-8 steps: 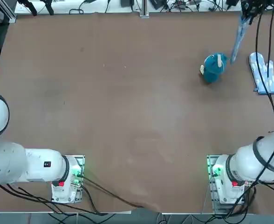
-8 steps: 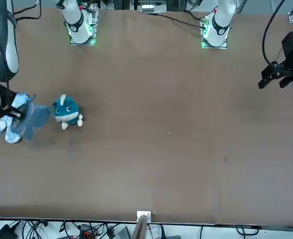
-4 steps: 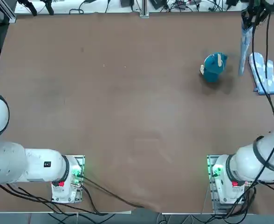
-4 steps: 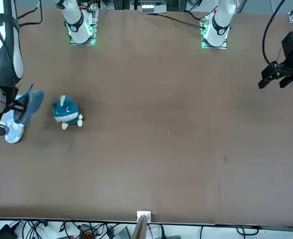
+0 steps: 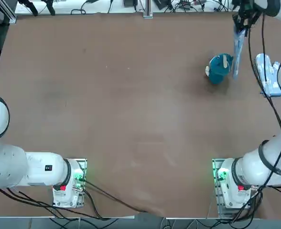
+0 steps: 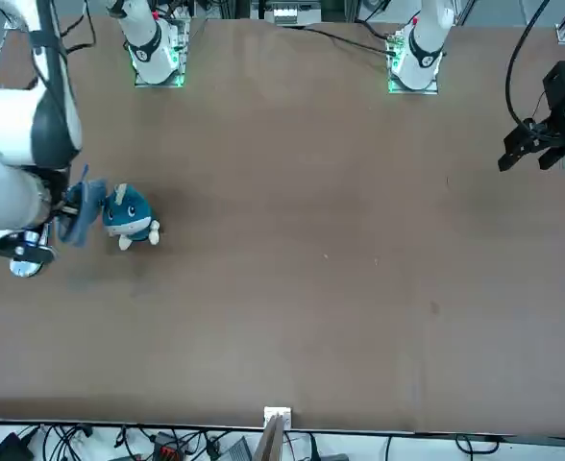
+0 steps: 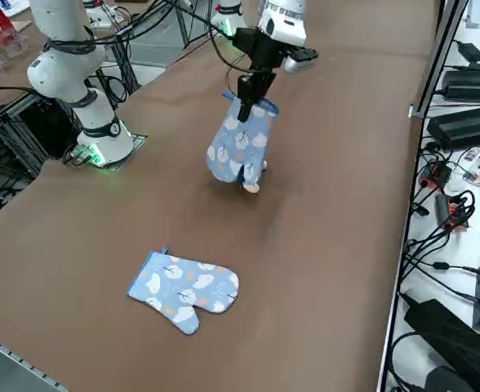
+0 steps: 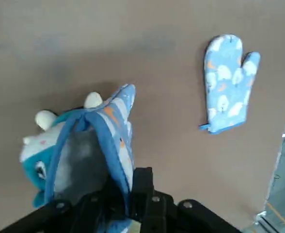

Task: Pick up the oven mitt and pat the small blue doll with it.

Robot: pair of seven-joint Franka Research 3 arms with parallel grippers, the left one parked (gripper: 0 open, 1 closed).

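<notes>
My right gripper [image 5: 241, 24] is shut on the cuff of a light-blue oven mitt [image 5: 237, 53] that hangs down from it. The mitt's lower end rests against the side of the small blue doll [image 5: 220, 68], which stands at the far right of the table. In the right side view the hanging mitt [image 7: 240, 147] covers most of the doll; only a cream foot shows below it. The wrist view shows the mitt [image 8: 119, 127] hanging in front of the doll [image 8: 38, 158]. In the front view the gripper [image 6: 71, 200] is right beside the doll [image 6: 129, 216].
A second oven mitt [image 5: 268, 75] of the same pattern lies flat on the table near the right edge, beyond the doll; it also shows as a flat mitt [image 7: 184, 286] in the side view. Cables run along the table's far edge.
The gripper swung the hanging mitt away from the doll toward the table's right edge, then back; it now lies against the doll. The doll and the flat mitt stayed put.
</notes>
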